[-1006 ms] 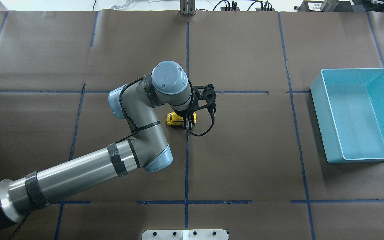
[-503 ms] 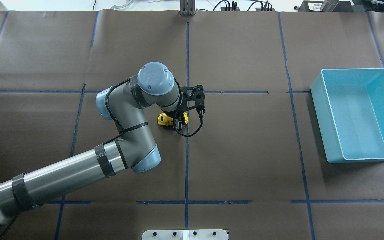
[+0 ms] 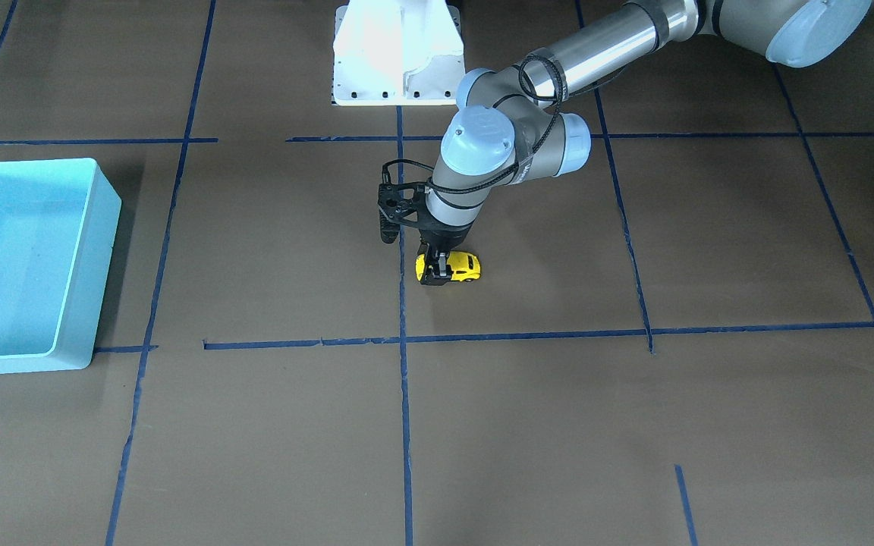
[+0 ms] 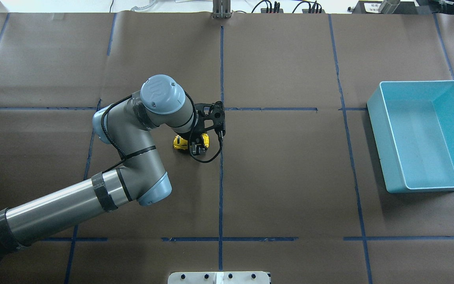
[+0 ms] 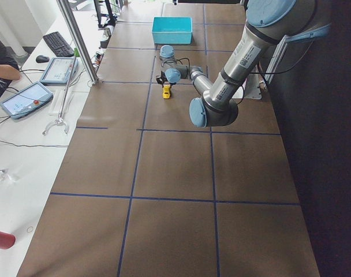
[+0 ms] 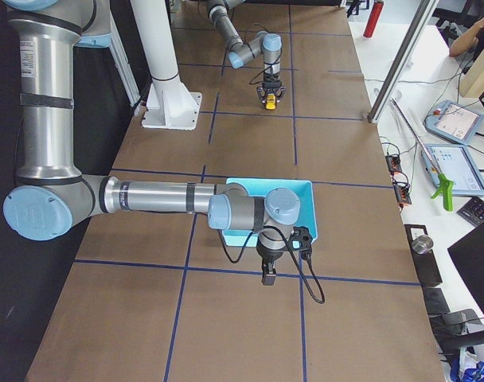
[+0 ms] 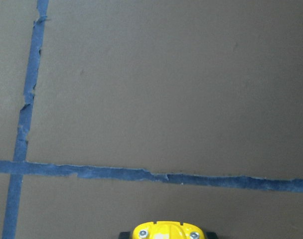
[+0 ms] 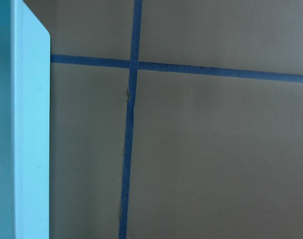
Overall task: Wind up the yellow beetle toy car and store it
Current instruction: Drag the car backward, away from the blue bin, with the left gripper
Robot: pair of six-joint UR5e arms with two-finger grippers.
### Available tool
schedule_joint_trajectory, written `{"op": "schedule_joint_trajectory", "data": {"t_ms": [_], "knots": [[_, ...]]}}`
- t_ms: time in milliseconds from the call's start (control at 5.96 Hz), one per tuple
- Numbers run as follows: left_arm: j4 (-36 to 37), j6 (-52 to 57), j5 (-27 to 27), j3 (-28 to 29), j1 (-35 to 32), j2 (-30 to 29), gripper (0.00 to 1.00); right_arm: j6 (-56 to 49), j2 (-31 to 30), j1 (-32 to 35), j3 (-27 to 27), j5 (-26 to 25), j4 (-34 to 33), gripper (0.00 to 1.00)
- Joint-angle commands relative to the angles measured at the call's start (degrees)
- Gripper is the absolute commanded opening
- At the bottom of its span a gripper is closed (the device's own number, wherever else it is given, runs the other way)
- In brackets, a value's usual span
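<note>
Yellow beetle toy car sits just left of centre in my overhead view, left gripper clamped across its body. Risk I foresee: wheels skidding on the paper, leaving the spring unwound. Right gripper: jaw state indeterminable.

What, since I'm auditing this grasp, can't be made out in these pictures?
- The yellow beetle toy car: its middle is hidden under the left hand in the overhead view; the left wrist view's bottom edge cuts off all but one end.
- The right hand: open or shut unknowable; it shows only in the exterior right view.
</note>
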Motion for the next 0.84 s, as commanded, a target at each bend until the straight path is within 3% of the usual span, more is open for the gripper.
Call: {"op": "schedule_joint_trajectory", "data": {"t_ms": [0,335,503,671], "knots": [[-0.42,0.26,-1.09,-0.70,-0.48,1.83,0.02,0.00,-1.68,0.00,2.01,-0.23,0.05,1.00],[-1.12,0.35,-1.09,-1.14,-0.48,2.54,0.04,-0.09,-1.68,0.08,2.10,-0.23,-0.04,1.00],[-1.82,2.35,-1.27,-1.14,-0.66,2.63,0.99,-0.09,-1.77,0.08,2.10,-0.23,-0.04,1.00],[-1.83,2.54,-1.09,-1.14,-0.74,2.63,1.00,-0.09,-1.77,0.08,2.10,-0.23,-0.04,1.00]]}}
